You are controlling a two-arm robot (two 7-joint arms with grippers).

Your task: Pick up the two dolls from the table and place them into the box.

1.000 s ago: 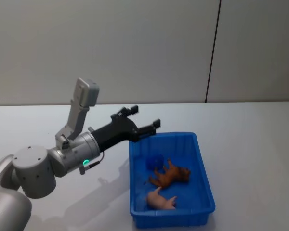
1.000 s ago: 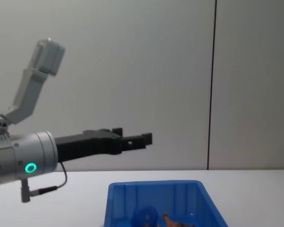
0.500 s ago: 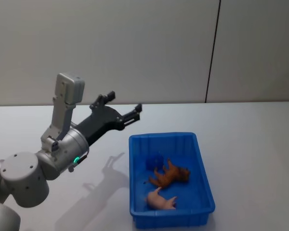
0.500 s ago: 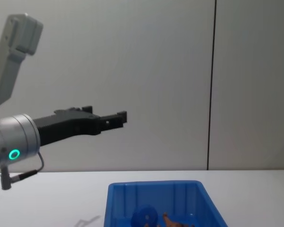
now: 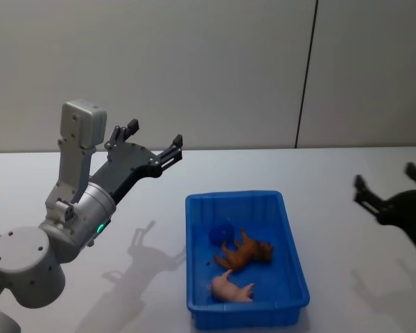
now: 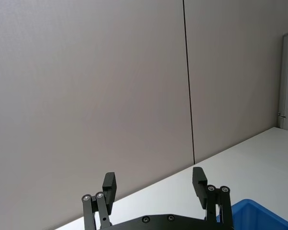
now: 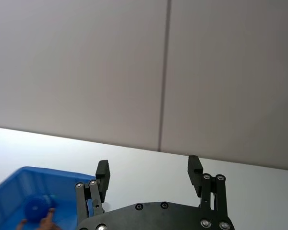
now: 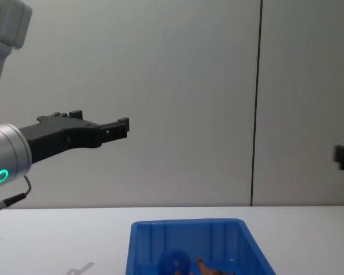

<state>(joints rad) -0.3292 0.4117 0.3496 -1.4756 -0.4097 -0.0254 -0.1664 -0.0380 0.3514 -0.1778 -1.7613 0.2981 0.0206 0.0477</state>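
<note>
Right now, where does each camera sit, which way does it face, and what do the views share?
Head view: high up, looking down on the bright blue plastic bin; left gripper raised, right gripper at the right edge.
Chest view: low, looking across the white tabletop; left gripper at left.
Left wrist view: faces the grey wall; open left gripper.
Right wrist view: faces the wall; open right gripper, bin corner.
All four share the bin.
</note>
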